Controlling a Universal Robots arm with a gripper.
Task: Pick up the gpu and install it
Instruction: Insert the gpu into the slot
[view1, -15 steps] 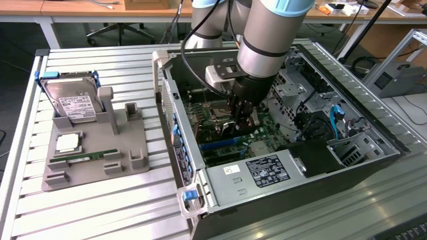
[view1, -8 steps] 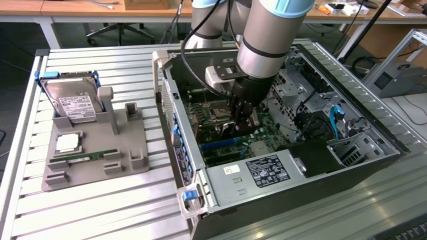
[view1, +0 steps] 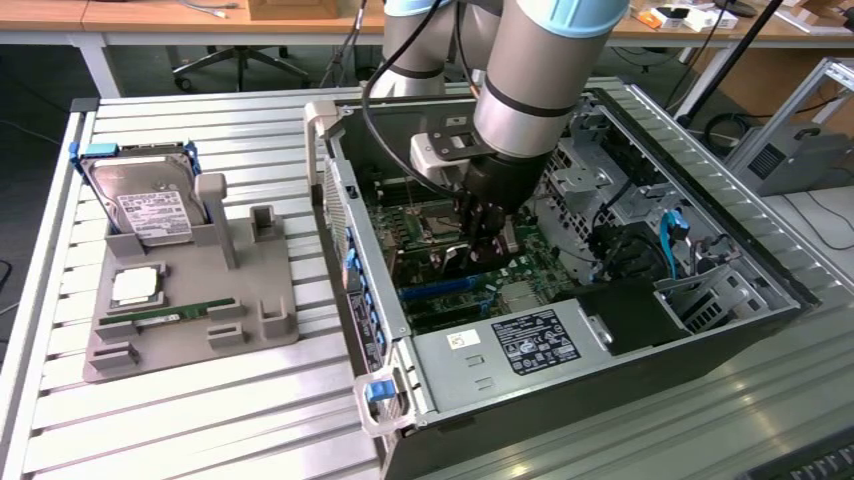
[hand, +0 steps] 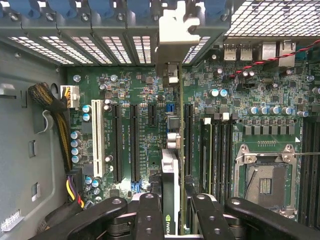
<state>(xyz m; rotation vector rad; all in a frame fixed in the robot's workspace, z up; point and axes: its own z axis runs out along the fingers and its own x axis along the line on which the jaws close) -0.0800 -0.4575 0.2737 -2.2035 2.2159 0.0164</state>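
The gpu (hand: 170, 165) appears edge-on in the wrist view, upright, with its silver end bracket (hand: 175, 30) against the case's rear slot openings. My gripper (hand: 172, 202) is shut on the card, one black finger (hand: 149, 212) on each side of it. The card stands over the long expansion slots of the green motherboard (hand: 125, 90); whether it is seated in a slot I cannot tell. In the exterior view my gripper (view1: 483, 240) reaches down into the open computer case (view1: 400, 400), with the black gpu (view1: 458, 265) between its fingers just above the motherboard (view1: 424, 225).
A grey fixture tray (view1: 254, 300) on the exterior view's left holds a silver hard drive (view1: 147, 205), a processor (view1: 138, 285) and a green memory stick (view1: 167, 318). Inside the case are the processor socket (hand: 265, 182), a cable bundle (hand: 50, 112) and the power supply (view1: 534, 340).
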